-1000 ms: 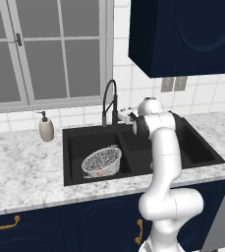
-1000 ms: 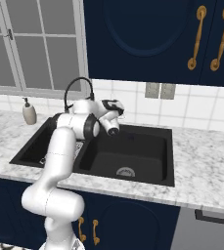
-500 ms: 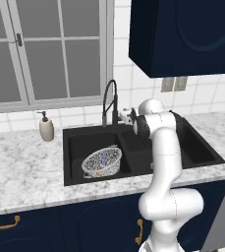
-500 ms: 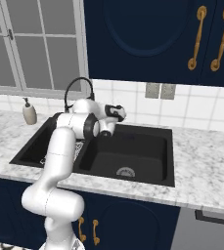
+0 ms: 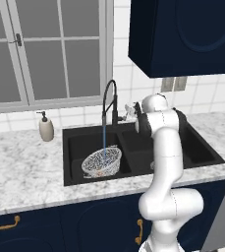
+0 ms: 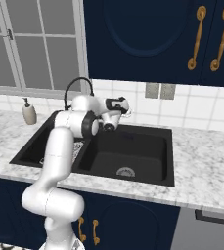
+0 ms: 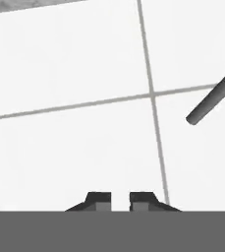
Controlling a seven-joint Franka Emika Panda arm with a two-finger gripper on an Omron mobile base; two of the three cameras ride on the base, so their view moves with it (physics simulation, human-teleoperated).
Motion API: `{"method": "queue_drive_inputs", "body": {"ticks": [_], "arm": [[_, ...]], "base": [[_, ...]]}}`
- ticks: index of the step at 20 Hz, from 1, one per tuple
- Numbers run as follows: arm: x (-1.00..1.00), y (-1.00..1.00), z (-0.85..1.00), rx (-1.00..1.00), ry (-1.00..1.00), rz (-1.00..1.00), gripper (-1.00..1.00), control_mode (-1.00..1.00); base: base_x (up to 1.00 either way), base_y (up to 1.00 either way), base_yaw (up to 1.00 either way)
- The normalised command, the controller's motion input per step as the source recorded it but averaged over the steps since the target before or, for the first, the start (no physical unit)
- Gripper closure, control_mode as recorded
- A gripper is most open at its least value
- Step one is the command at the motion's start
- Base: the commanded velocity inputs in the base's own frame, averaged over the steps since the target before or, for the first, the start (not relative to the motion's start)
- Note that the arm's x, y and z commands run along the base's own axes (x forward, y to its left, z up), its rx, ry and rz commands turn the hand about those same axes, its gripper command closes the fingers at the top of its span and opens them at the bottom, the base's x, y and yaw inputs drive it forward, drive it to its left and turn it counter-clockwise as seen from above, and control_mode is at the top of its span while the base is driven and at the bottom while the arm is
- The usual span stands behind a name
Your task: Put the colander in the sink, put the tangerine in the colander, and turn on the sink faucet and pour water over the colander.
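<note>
A thin blue stream of water (image 5: 104, 139) falls from the black gooseneck faucet (image 5: 109, 101) into the wire-mesh colander (image 5: 101, 162), which sits tilted in the left basin of the black sink (image 5: 202, 157). The gripper (image 7: 120, 201) is up by the white wall tiles (image 7: 84, 59) behind the sink, right of the faucet, its jaws drawn nearly together on nothing. A dark lever (image 7: 213, 96) juts into the hand view just beside it.

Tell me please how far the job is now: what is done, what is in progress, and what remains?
Done: the colander sits in the left basin of the sink, with something orange, probably the tangerine, inside. The sink faucet is on: the water falls as a thin blue stream into the colander. In hand: nothing; the gripper is shut and empty, facing the wall tiles. Left: seemingly nothing.
</note>
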Motion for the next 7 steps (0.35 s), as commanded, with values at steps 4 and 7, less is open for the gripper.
{"method": "queue_drive_inputs", "body": {"ticks": [4, 7], "arm": [[-0.39, -1.00, 0.71, 0.63, 0.10, 0.05, 1.00, -1.00], [-0.61, -1.00, 0.02, 0.62, 0.00, 0.05, 1.00, -1.00]], "base": [[0.00, 0.00, 0.00], [0.00, 0.00, 0.00]]}}
